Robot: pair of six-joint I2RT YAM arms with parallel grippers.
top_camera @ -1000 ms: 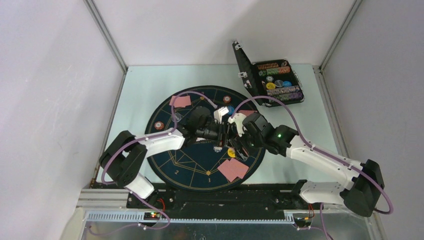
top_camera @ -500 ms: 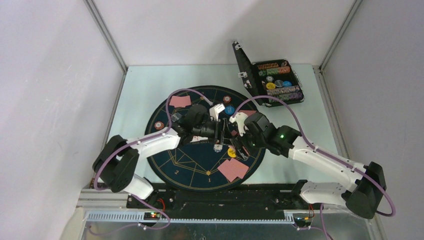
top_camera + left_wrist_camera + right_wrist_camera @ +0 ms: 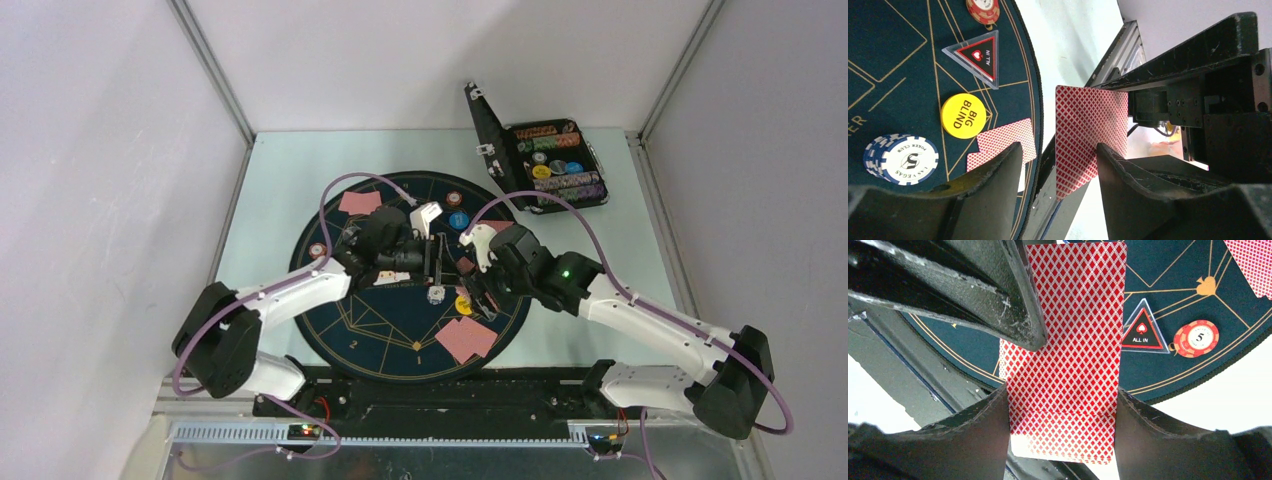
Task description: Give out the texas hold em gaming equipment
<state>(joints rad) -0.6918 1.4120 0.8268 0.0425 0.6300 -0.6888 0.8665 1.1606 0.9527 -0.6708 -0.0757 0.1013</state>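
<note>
My right gripper (image 3: 1062,392) is shut on a stack of red-backed playing cards (image 3: 1073,340), pinched across its width above the mat's middle (image 3: 465,267). My left gripper (image 3: 1058,150) faces it with the top card (image 3: 1090,130) between its fingers. That card lies against the right finger, the left finger stands apart, and the jaws are open. One left finger (image 3: 998,295) overlaps the stack's back in the right wrist view. On the mat lie a yellow Big Blind disc (image 3: 963,116), a triangular All In marker (image 3: 979,56), a blue-white chip stack (image 3: 900,159) and a red chip (image 3: 1196,338).
The round dark-blue mat (image 3: 380,320) carries dealt cards at its near right (image 3: 465,340) and far left (image 3: 360,203). More chips sit by its far edge (image 3: 455,199) and left edge (image 3: 318,251). The open black case (image 3: 555,165) with chips stands at the back right.
My left gripper's jaws have opened around the card, and the left arm has shifted slightly back and left. The right gripper has kept its hold and stayed in place.
</note>
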